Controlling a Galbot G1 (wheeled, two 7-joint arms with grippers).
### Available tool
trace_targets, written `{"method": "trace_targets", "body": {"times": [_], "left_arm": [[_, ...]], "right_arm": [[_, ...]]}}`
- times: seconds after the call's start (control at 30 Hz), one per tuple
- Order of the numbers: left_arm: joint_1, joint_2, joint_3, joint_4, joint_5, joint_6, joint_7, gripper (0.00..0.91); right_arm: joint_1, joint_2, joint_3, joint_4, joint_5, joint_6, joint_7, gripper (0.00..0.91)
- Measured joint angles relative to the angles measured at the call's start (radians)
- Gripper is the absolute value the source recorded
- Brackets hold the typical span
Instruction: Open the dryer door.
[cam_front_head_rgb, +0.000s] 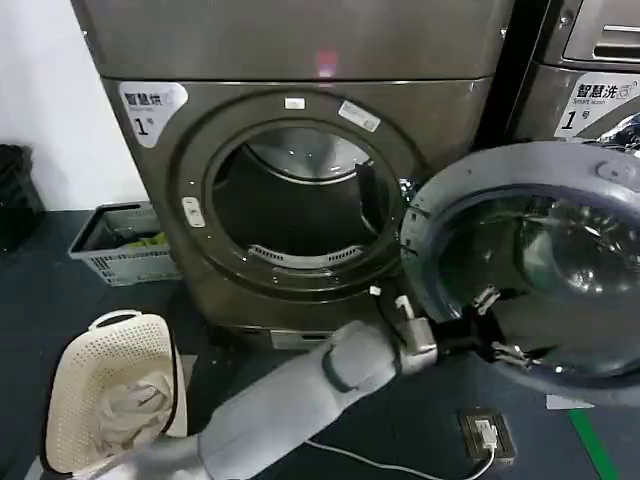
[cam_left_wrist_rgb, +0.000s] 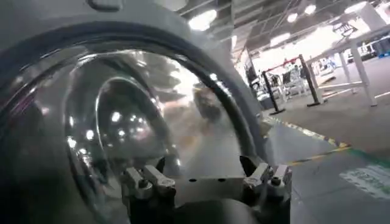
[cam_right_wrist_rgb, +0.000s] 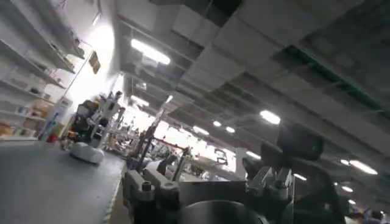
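Observation:
The grey dryer (cam_front_head_rgb: 300, 45) stands with its round door (cam_front_head_rgb: 520, 162) swung wide to the right, leaving the dark drum opening (cam_front_head_rgb: 300, 205) uncovered. My left arm reaches from the lower left to the door's inner side. Its left gripper (cam_front_head_rgb: 499, 325) is open at the domed glass, with nothing between its fingers. In the left wrist view the left gripper (cam_left_wrist_rgb: 204, 170) faces the glass bowl of the door (cam_left_wrist_rgb: 122, 122) at close range, jaws spread apart. My right gripper (cam_right_wrist_rgb: 207, 182) is open, points up at the ceiling lights and is parked away from the dryer.
A cream laundry basket (cam_front_head_rgb: 105, 385) with clothes stands at the lower left. A grey crate (cam_front_head_rgb: 115, 240) sits by the wall, left of the dryer. A second machine (cam_front_head_rgb: 590, 95) stands at the right, behind the door. A floor socket (cam_front_head_rgb: 487, 435) and its white cable lie under my arm.

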Motion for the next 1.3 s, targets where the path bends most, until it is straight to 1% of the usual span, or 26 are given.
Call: {"method": "trace_targets", "body": {"times": [0.13, 0.27, 0.33, 0.47, 0.57, 0.63, 0.73, 0.8, 0.87, 1.0, 1.07, 1.13, 1.2, 1.27, 1.3], "left_arm": [[0.009, 0.008, -0.002, -0.011, 0.002, 0.005, 0.002, 0.907], [0.04, 0.052, -0.021, -0.056, 0.001, 0.007, 0.009, 0.907], [0.057, 0.088, -0.03, -0.085, 0.002, 0.001, 0.012, 0.907], [0.095, 0.202, -0.06, -0.149, 0.007, -0.019, 0.02, 0.907], [0.119, 0.304, -0.086, -0.198, 0.02, -0.05, 0.036, 0.907], [0.132, 0.376, -0.102, -0.228, 0.058, -0.079, 0.052, 0.907], [0.154, 0.489, -0.129, -0.27, 0.145, -0.106, 0.054, 0.907], [0.17, 0.564, -0.149, -0.292, 0.219, -0.147, 0.058, 0.907], [0.186, 0.638, -0.168, -0.297, 0.301, -0.206, 0.076, 0.907], [0.22, 0.778, -0.231, -0.27, 0.456, -0.386, 0.148, 0.907], [0.233, 0.847, -0.266, -0.253, 0.526, -0.466, 0.167, 0.907], [0.247, 0.913, -0.311, -0.23, 0.62, -0.566, 0.206, 0.907], [0.264, 0.962, -0.37, -0.201, 0.738, -0.681, 0.212, 0.907], [0.268, 0.998, -0.431, -0.176, 0.849, -0.77, 0.215, 0.907], [0.267, 1.017, -0.461, -0.16, 0.903, -0.816, 0.231, 0.907]], "right_arm": [[-0.001, -0.011, -0.005, -0.006, 0.007, 0.002, -0.012, 0.907], [-0.001, -0.016, -0.02, -0.013, 0.009, 0.009, -0.022, 0.907], [-0.001, -0.015, -0.031, -0.013, 0.023, 0.008, -0.027, 0.907], [-0.001, -0.015, -0.04, -0.01, 0.046, 0.003, -0.032, 0.907], [-0.001, -0.015, -0.05, -0.003, 0.051, 0.003, -0.039, 0.907], [0.005, -0.012, -0.058, 0.004, 0.052, 0.003, -0.042, 0.907], [0.013, -0.014, -0.072, 0.009, 0.055, 0.004, -0.042, 0.907], [0.016, -0.018, -0.076, 0.009, 0.06, 0.008, -0.042, 0.907], [0.019, -0.02, -0.08, 0.009, 0.072, 0.02, -0.041, 0.907], [0.031, -0.018, -0.092, 0.006, 0.083, 0.021, -0.042, 0.907], [0.036, -0.019, -0.098, -0.001, 0.106, 0.021, -0.043, 0.907], [0.037, -0.022, -0.103, -0.006, 0.131, 0.021, -0.043, 0.907], [0.041, -0.027, -0.11, -0.013, 0.154, 0.02, -0.046, 0.907], [0.045, -0.032, -0.119, -0.019, 0.172, 0.019, -0.048, 0.907], [0.046, -0.034, -0.123, -0.022, 0.175, 0.019, -0.049, 0.907]]}}
